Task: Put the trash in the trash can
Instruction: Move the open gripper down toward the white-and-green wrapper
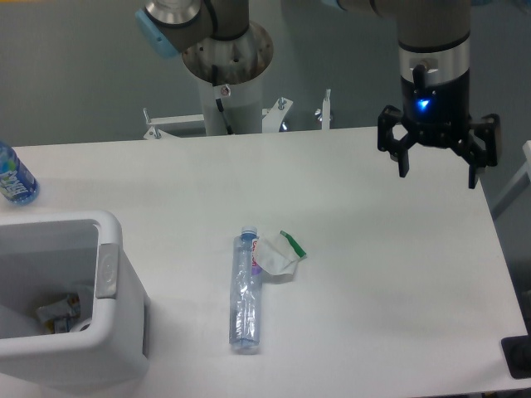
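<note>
Cut off and unclear, from where I stand

Trash can (108, 274) runs off left and bottom edges; scraps inside it unreadable. Blue-labelled bottle (15, 178) clipped at left edge. Arm's upper links leave the top. Flattened bottle (246, 290) label too small to read.

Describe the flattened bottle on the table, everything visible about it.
The flattened bottle is long, clear plastic, crushed flat, with a blue cap at the far end and a small pink-white label near its neck. It lies on its side on the white table, running roughly front to back, near the middle. A crumpled white wrapper with a green edge touches its upper right side. The gripper hangs open far off to the right, clear of it.
</note>
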You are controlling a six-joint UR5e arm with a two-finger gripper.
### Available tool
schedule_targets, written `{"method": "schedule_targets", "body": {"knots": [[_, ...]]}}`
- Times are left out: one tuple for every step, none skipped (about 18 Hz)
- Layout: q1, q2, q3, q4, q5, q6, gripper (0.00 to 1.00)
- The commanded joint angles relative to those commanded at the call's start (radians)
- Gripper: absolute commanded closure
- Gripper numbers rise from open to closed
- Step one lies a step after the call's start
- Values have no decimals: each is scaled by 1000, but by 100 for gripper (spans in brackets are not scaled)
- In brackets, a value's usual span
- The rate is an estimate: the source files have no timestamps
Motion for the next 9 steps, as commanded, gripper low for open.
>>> {"method": "schedule_targets", "body": {"knots": [[0,0,0,2,0,0,0],[0,0,-3,2,-2,0,0],[-2,0,-9,2,-5,-8,0],[-5,-2,-14,9,-2,-11,0],[-5,-2,-24,17,2,-9,0],[-5,-2,-34,20,2,-9,0],[-6,-2,-41,21,0,-11,0],[-6,0,-57,23,0,-12,0],[-6,2,-67,26,2,-17,0]]}}
